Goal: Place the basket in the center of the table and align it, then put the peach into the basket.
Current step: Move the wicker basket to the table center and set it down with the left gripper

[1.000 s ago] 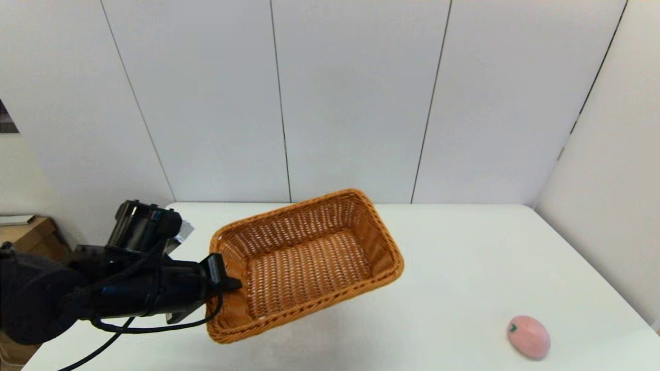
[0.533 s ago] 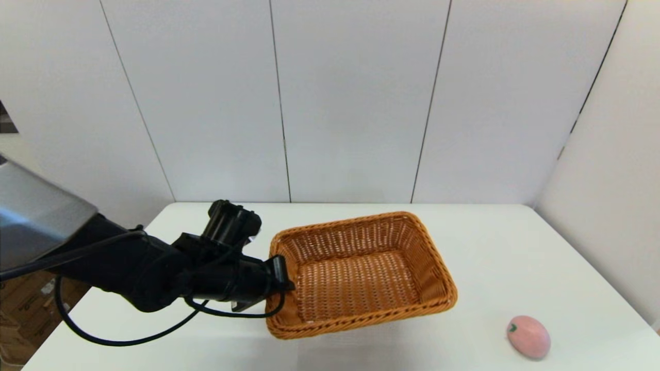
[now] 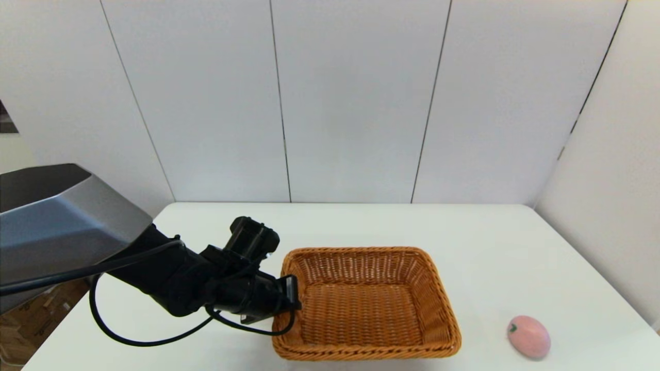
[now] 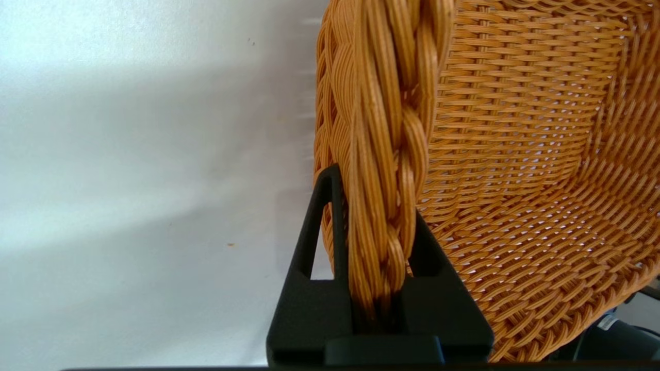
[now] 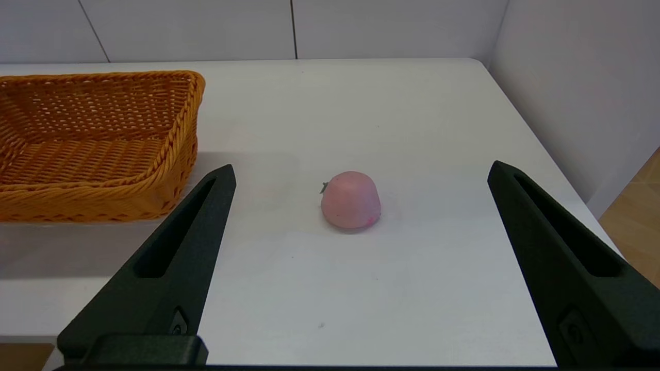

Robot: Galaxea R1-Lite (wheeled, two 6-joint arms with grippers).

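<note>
Now the left gripper point(image 3: 292, 293) is clamped on the braided rim at the left short end of the basket point(image 3: 368, 304). In the left wrist view the two black jaws of this gripper point(image 4: 379, 226) stand narrow, one finger outside the wicker wall and one inside, with the thick braid pinched between them. The left arm reaches in from the robot's left side, its black cable looping down toward the table point(image 3: 490, 257).

The basket sits near the middle of the table, toward the front edge, its long sides running left to right and roughly parallel to that edge. Its woven floor is bare, and its base appears to rest flat on the white surface, though the pinched end is partly hidden by the gripper.

The peach point(image 3: 528, 336) lies on the table to the robot's right of the basket, well apart from it and close to the front right corner, its small green stem mark pointing toward the basket.

The right gripper point(image 5: 361, 175) is out of the head view; its own wrist view shows it well above the table, jaws spread wide and holding nothing, with the peach point(image 5: 351, 200) between and beyond the fingertips point(image 5: 221, 178) and the basket's right end point(image 5: 98, 144) off to one side.
</note>
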